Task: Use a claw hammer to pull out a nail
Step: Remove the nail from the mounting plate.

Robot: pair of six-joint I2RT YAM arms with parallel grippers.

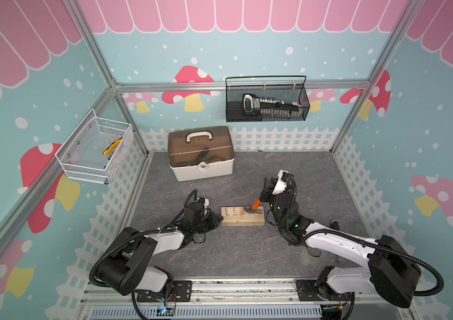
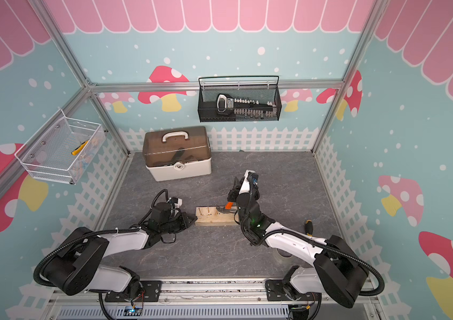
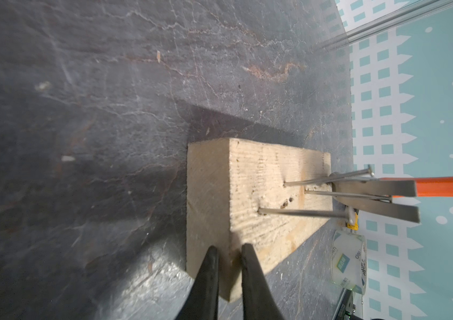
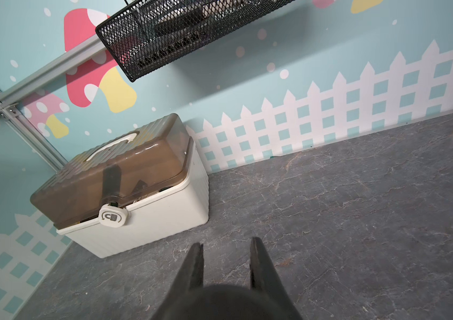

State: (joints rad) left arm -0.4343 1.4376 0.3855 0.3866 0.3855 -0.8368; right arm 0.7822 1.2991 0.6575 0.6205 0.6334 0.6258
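Note:
A pale wooden block (image 1: 243, 220) lies mid-table with three nails standing in it. The claw hammer (image 1: 256, 204) leans over the block's right part, orange neck up and steel head (image 3: 372, 188) down. Its two claw prongs straddle the farthest nail (image 3: 344, 194), just under that nail's head. My right gripper (image 1: 265, 194) is shut on the hammer's black shaft, which shows as a dark blur (image 4: 225, 302) between the fingers. My left gripper (image 3: 229, 250) sits at the block's left end. Its fingers stand almost together, tips against the block's edge, with that edge between them.
A white toolbox with a brown lid (image 1: 200, 152) stands at the back. A black mesh basket (image 1: 267, 99) hangs on the back wall and a white one (image 1: 95, 146) on the left wall. A tape roll (image 3: 350, 260) and a screwdriver (image 2: 308, 225) lie near the right arm.

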